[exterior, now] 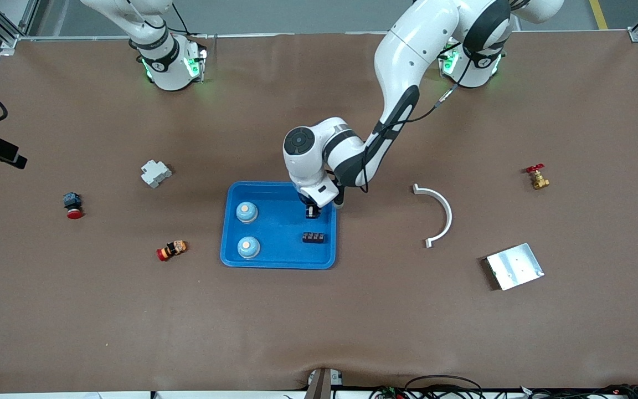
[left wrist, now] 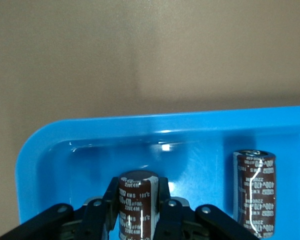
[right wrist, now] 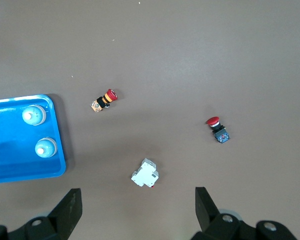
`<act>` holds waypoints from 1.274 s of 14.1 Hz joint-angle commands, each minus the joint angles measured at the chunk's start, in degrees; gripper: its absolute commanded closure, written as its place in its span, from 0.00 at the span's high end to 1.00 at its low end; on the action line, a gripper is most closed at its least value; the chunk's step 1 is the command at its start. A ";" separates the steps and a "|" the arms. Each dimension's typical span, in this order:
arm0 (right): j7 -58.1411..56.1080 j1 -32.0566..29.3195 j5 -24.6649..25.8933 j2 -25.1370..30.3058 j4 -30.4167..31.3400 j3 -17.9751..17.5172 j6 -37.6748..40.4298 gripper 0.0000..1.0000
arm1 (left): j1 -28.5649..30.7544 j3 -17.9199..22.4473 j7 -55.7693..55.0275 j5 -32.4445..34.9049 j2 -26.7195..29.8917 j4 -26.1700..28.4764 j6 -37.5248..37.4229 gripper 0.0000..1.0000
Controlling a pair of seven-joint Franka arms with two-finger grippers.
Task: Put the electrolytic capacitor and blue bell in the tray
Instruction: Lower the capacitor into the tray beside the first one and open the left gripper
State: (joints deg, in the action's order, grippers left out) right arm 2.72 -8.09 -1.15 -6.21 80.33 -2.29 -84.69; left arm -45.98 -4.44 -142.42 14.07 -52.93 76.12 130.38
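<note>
The bright-blue tray (exterior: pixel 280 244) lies mid-table. My left gripper (exterior: pixel 312 212) is inside it, near the corner toward the left arm's base, shut on a brown electrolytic capacitor (left wrist: pixel 136 205) lying on its side. A second brown capacitor (left wrist: pixel 255 192) lies in the tray beside it. Two blue bells (exterior: pixel 246 211) (exterior: pixel 248 247) sit in the tray at the end toward the right arm. My right gripper (right wrist: pixel 138 197) is open and empty, held high over the table; it is at the left edge of the front view.
On the table are a white breaker (exterior: pixel 155 173), two red push buttons (exterior: pixel 72 205) (exterior: pixel 171 250), a white curved bracket (exterior: pixel 440 213), a silver plate (exterior: pixel 514 266) and a brass valve (exterior: pixel 538 177).
</note>
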 commanded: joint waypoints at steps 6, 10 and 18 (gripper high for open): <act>-0.44 0.27 1.49 0.50 -0.26 -0.08 0.40 1.00 | -0.07 0.58 2.41 2.45 2.47 6.92 3.99 0.00; -0.53 0.27 1.68 0.50 -0.26 -0.08 0.14 1.00 | 0.19 0.49 2.94 2.63 4.06 9.39 5.23 0.00; -0.53 0.27 1.24 0.41 -0.26 -0.08 0.14 1.00 | 0.46 0.40 2.50 2.19 4.06 9.22 5.23 0.99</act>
State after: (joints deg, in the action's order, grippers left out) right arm 2.68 -8.09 -0.57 -6.21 80.24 -2.37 -84.75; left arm -45.82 -4.33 -140.07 15.64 -49.64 82.58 135.07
